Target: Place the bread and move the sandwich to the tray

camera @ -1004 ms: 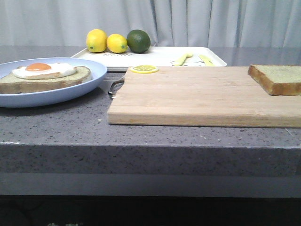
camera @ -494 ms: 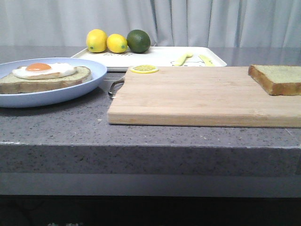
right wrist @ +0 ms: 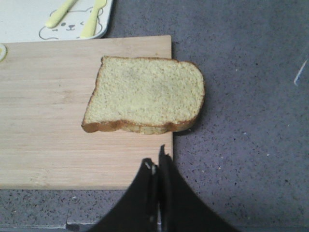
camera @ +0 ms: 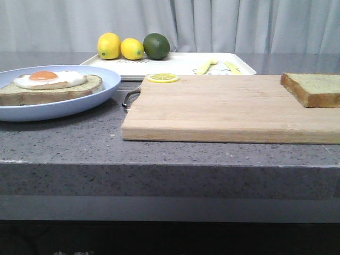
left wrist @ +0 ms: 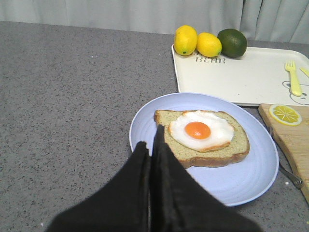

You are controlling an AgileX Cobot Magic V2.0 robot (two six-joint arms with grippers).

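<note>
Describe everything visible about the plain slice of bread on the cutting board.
The bread is a thick, roughly square slice with pale greenish-tan crumb and a golden-brown crust, plain on top. It lies flat at the right end of the wooden cutting board, one edge slightly overhanging the board's side. Nothing else touches it; the right gripper hangs shut just short of its crust.

Pale matt wooden cutting board (camera: 228, 109), speckled grey stone-like counter (camera: 79, 143), glossy white plastic-looking tray (left wrist: 246, 77).

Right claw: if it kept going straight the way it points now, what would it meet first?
Most likely the plain bread, lying directly ahead of the shut right claw on the cutting board. Its height above the board is unclear, so it could pass over.
</note>
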